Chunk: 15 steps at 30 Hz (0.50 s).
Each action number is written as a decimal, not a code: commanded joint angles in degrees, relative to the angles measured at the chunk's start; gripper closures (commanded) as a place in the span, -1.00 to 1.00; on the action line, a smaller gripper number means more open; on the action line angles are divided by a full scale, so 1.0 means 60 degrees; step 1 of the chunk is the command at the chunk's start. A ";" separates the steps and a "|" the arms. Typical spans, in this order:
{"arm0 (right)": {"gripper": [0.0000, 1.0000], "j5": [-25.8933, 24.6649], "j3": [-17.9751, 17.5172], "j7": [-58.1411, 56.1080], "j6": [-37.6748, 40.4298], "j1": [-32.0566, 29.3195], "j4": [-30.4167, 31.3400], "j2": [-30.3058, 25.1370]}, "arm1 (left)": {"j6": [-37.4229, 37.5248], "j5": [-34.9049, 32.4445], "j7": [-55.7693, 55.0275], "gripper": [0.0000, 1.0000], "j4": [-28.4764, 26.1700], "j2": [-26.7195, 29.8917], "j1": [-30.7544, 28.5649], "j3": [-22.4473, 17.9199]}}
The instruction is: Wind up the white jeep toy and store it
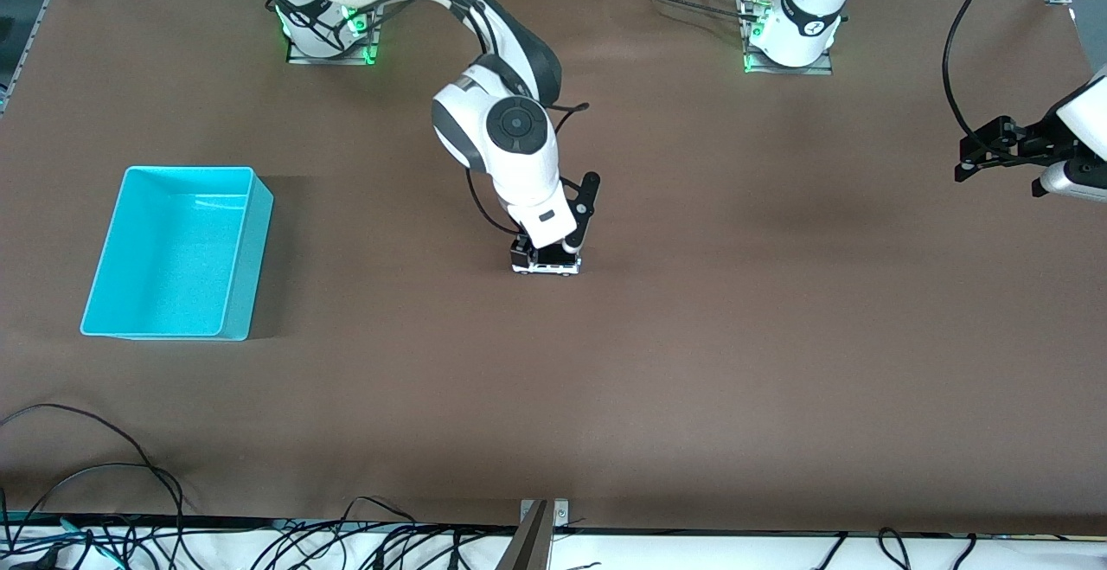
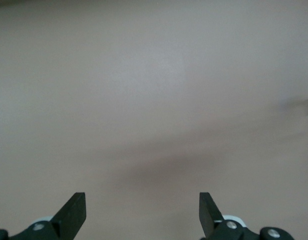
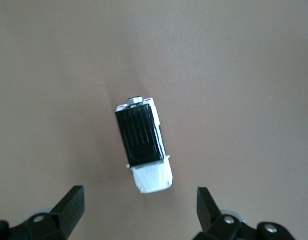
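A brown table [image 1: 692, 362] fills the scene, with a white jeep toy [image 3: 144, 150] standing on its wheels near the middle, well apart from the cyan bin [image 1: 177, 252] that sits toward the right arm's end. The right gripper [image 3: 139, 205] hangs directly over the toy with its fingers spread wide and nothing between them; its wrist view looks straight down on the black ribbed roof and white hood. The left gripper [image 2: 143, 212] waits off at the left arm's end of the table, also open and empty, over bare table.

The toy looks like light, rigid plastic (small enough that a slightly off-centre pinch could tip or skate it on its wheels). Its flat long sides seem the best place to grip, low on the body. It lies somewhat askew to the line between the fingers, so a turn of the wrist would probably help.
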<state>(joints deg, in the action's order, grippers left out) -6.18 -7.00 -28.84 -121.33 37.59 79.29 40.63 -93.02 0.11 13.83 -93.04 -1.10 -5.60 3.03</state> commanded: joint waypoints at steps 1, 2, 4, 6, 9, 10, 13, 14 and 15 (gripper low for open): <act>-1.00 -0.0536 0.0053 -0.0175 -0.0388 0.0064 -0.0339 0.0596 | 0.0284 0.0202 -0.0005 -1.00 0.0199 -0.0050 0.0025 0.0080; -1.00 -0.0610 0.0053 -0.0175 -0.0432 0.0064 -0.0339 0.0669 | 0.0313 0.0202 0.0009 -1.00 0.0199 -0.0050 0.0025 0.0080; -1.00 -0.0698 0.0053 -0.0189 -0.0549 0.0078 -0.0325 0.0787 | 0.0401 0.0202 0.0009 -1.00 0.0199 -0.0050 0.0025 0.0080; -1.00 -0.0742 0.0053 -0.0233 -0.0710 0.0122 -0.0310 0.0962 | 0.0401 0.0202 0.0024 -1.00 0.0185 -0.0050 0.0025 0.0080; -1.00 -0.0815 0.0053 -0.0233 -0.0988 0.0152 -0.0310 0.1197 | 0.0416 0.0202 0.0024 -1.00 0.0199 -0.0065 0.0039 0.0080; -1.00 -0.0903 0.0053 -0.0233 -0.1047 0.0166 -0.0310 0.1256 | 0.0416 0.0202 0.0010 -1.00 0.0199 -0.0065 0.0040 0.0080; -1.00 -0.1021 0.0053 -0.0204 -0.1281 0.0196 -0.0325 0.1417 | 0.0431 0.0202 0.0009 -1.00 0.0199 -0.0050 0.0025 0.0080; -1.00 -0.1021 0.0053 -0.0189 -0.1383 0.0210 -0.0325 0.1461 | 0.0431 0.0202 0.0009 -1.00 0.0199 -0.0050 0.0025 0.0080; -1.00 -0.1021 0.0053 -0.0175 -0.1486 0.0210 -0.0325 0.1519 | 0.0431 0.0217 0.0009 -1.00 0.0199 -0.0050 0.0025 0.0080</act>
<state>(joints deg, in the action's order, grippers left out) -10.85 -6.93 -29.61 -128.12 38.14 79.25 47.45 -91.64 0.12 13.83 -93.04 -1.12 -5.30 3.41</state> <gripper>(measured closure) 0.000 0.000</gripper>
